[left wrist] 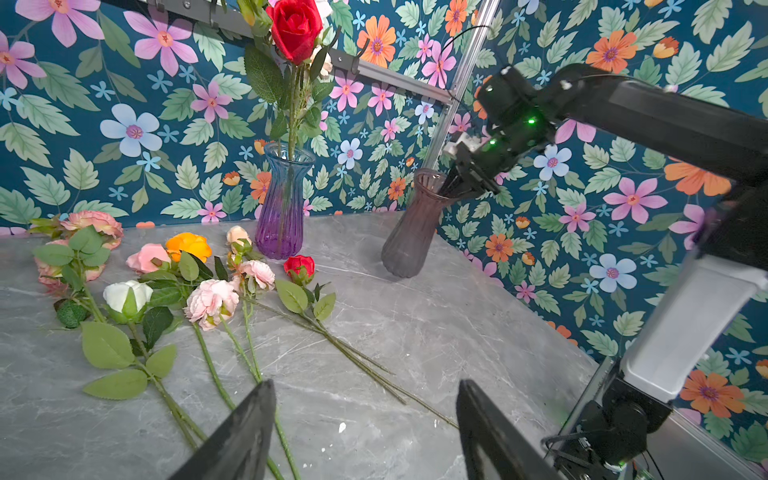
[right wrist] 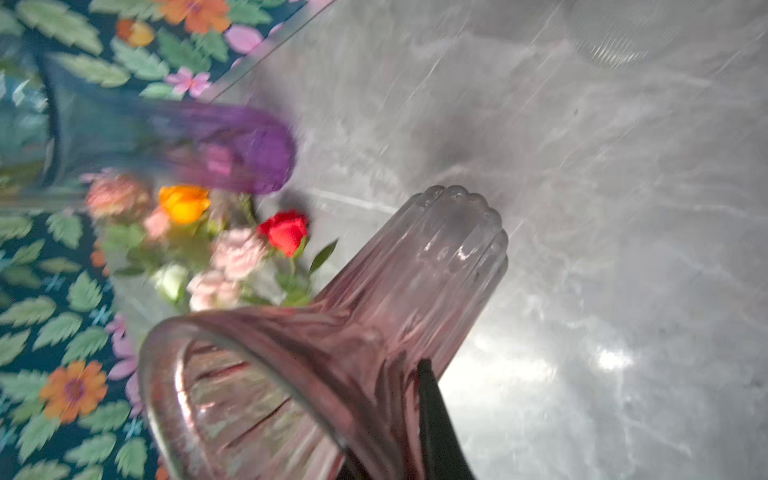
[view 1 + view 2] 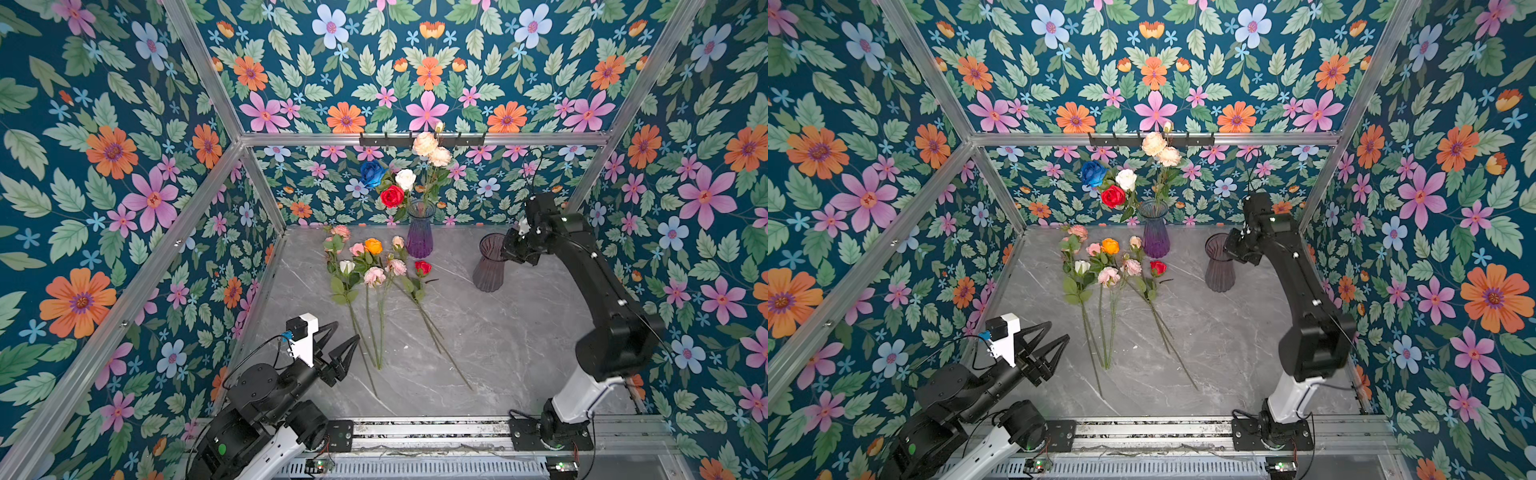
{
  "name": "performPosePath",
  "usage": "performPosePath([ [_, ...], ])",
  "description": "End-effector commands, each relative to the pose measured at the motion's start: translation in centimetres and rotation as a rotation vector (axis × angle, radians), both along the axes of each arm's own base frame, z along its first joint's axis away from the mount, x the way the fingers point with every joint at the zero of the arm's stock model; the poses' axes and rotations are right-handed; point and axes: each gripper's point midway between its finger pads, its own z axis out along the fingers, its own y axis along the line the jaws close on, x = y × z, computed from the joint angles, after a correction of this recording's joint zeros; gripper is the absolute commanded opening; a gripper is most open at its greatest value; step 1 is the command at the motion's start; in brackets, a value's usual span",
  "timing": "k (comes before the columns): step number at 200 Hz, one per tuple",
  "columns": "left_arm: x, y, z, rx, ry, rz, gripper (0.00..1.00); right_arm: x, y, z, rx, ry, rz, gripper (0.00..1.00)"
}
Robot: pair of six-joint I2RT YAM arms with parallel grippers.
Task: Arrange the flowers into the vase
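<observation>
Left gripper [image 3: 347,331]: jaws released, empty, hovering over the near left edge of the table [image 3: 511,345], beside the stem ends. Right gripper [image 1: 453,189]: clenched on the rim of the mauve vase [image 3: 489,270], ribbed smoky glass, tilted near the right wall. Loose flowers [image 3: 374,270] lie fanned on the grey marbled top; others stand in the fluted purple vase [image 3: 419,237] at the back edge. Open tabletop separates the stems from the mauve vase. Only the right wrist view shows a finger [image 2: 436,424] outside the rim.

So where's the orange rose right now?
In both top views the orange rose lies on the table, left of the purple vase, beside a pink rose.
</observation>
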Motion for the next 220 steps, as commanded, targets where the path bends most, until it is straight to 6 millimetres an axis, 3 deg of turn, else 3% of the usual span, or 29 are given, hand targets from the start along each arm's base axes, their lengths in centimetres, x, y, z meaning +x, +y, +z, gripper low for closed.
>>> performPosePath([
  [1,-0.1,-0.3,0.6,-0.008,-0.025,-0.017,0.71,-2.7,3.6,1.0,0.056,-0.069,0.137,0.0],
  [32,0.0,-0.8,0.3,0.007,-0.016,-0.034,0.71,-8.4,6.4,-1.2,0.049,-0.004,0.322,0.0],
  [64,0.1,-0.8,0.3,0.008,-0.017,-0.031,0.71,-11.7,7.7,-3.4,-0.003,0.031,0.466,0.0],
  [105,0.2,-0.7,0.3,0.005,-0.019,-0.022,0.71,-12.5,7.6,-4.9,0.006,0.038,0.483,0.0],
  [169,0.4,-0.6,0.3,0.004,-0.015,-0.014,0.71,-12.2,7.5,-6.1,-0.007,0.026,0.478,0.0],
  [176,0.4,-0.6,0.3,0.005,-0.015,-0.016,0.71,-12.2,7.5,-6.1,-0.007,0.025,0.48,0.07],
  [194,0.4,-0.8,0.1,0.01,-0.009,-0.022,0.71,-12.3,7.5,-5.7,-0.004,0.005,0.485,0.35],
  [220,0.6,-1.4,-0.3,0.027,0.006,-0.039,0.71,-12.5,7.3,-3.8,-0.003,-0.067,0.498,0.61],
])
